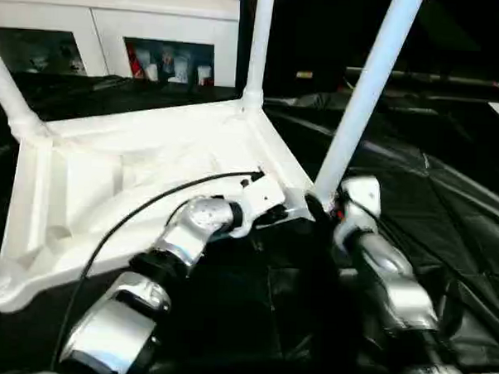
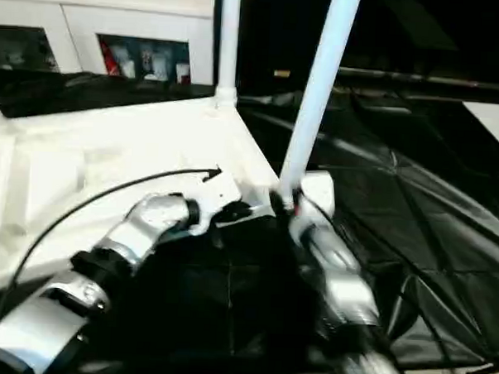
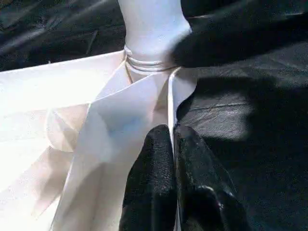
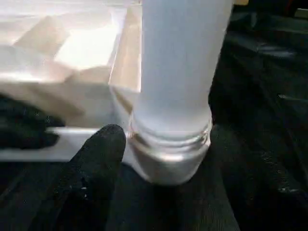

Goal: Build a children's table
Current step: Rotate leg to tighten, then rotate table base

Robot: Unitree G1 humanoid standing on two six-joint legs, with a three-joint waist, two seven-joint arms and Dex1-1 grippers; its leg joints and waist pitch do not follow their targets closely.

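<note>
both forearms are silver, glossy metal shells with rounded segments, joined by black bands; the left arm ends in a white wrist block, and a thin black cable arcs over it. the right arm carries a white wrist housing with a small red mark. the fingers are matte black, rounded and thick.
</note>
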